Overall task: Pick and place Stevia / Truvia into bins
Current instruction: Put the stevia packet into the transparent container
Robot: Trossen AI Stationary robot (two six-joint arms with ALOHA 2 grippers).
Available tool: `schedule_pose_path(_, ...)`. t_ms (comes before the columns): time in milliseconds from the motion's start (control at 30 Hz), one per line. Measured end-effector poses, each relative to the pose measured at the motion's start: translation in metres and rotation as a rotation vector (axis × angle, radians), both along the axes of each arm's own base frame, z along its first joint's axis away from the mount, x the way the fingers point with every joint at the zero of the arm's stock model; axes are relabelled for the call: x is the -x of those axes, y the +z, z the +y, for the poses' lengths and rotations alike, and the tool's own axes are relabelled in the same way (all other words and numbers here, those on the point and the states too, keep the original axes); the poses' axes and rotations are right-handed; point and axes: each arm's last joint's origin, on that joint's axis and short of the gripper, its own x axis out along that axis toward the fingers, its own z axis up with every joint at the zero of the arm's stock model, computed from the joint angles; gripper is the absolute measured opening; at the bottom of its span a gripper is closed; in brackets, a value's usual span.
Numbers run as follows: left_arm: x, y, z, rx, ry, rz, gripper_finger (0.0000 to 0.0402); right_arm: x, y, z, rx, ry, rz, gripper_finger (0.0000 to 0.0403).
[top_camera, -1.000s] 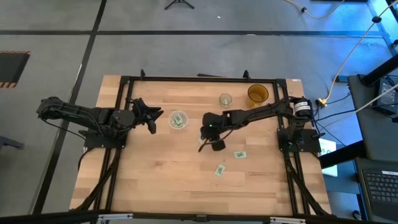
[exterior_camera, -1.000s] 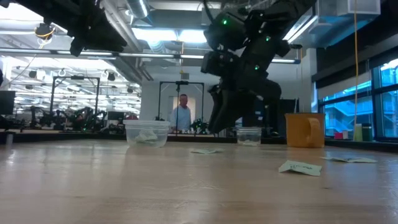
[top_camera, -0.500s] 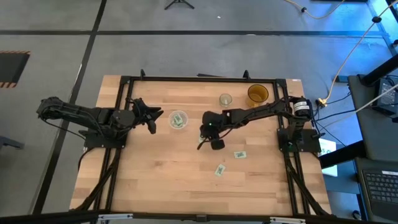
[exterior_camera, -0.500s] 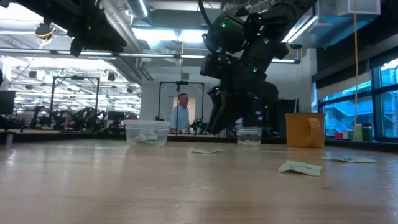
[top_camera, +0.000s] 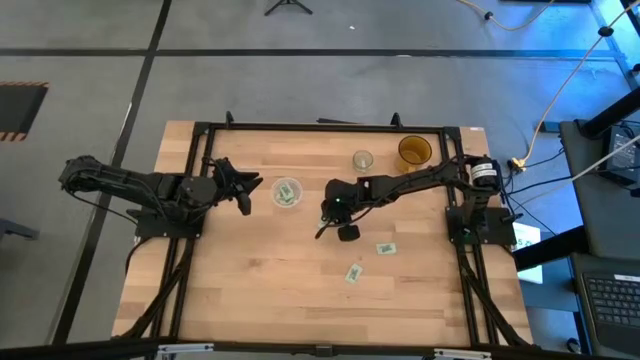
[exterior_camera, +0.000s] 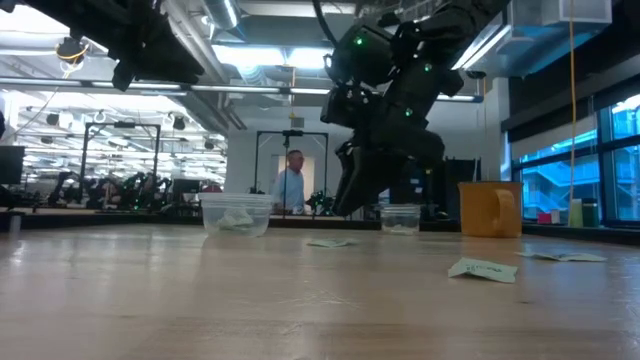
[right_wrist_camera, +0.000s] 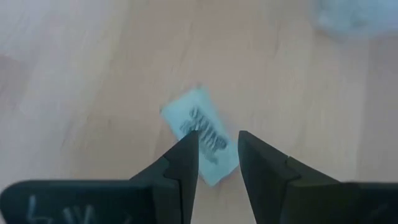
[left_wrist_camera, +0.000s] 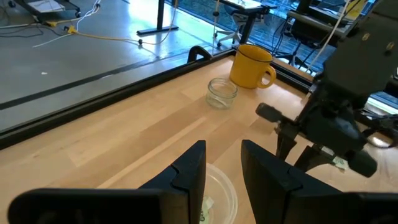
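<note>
A pale green sachet lies flat on the wooden table, and also shows in the low view. My right gripper hangs open a little above it, fingers pointing down toward the table, near the table's middle; it touches nothing. Two more sachets lie flat nearer the front. A wide clear cup holds several sachets. My left gripper waits just left of that cup, open and empty.
A small clear jar and a yellow mug stand at the table's far right. A black frame runs along the table's edges. A person stands far off in the room behind.
My right gripper has hardly moved, staying above the sachet.
</note>
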Motion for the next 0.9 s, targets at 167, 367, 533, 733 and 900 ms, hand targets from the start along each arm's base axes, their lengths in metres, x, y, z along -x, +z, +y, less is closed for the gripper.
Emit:
schedule_pose_path(167,0.0,0.0,0.0,-0.001,0.0,0.004,0.0097,-0.001,-0.017,0.0,-0.02,0.016,0.049,0.0117)
schedule_pose_path(367,0.0,-0.001,0.0,-0.001,0.0,0.007,0.0097,-0.002,-0.024,-0.001,-0.029,0.0,0.066,0.0117)
schedule_pose_path(533,0.0,-0.001,0.0,-0.001,0.0,0.007,0.0097,-0.002,-0.029,-0.002,-0.038,-0.01,0.097,0.0116)
schedule_pose_path(733,0.0,-0.001,0.0,-0.001,0.0,0.007,0.0097,-0.002,-0.031,-0.002,-0.039,-0.013,0.104,0.0085)
schedule_pose_path(900,0.0,-0.001,0.0,-0.001,0.0,0.006,0.0097,-0.002,-0.032,-0.002,-0.037,-0.013,0.102,0.0059)
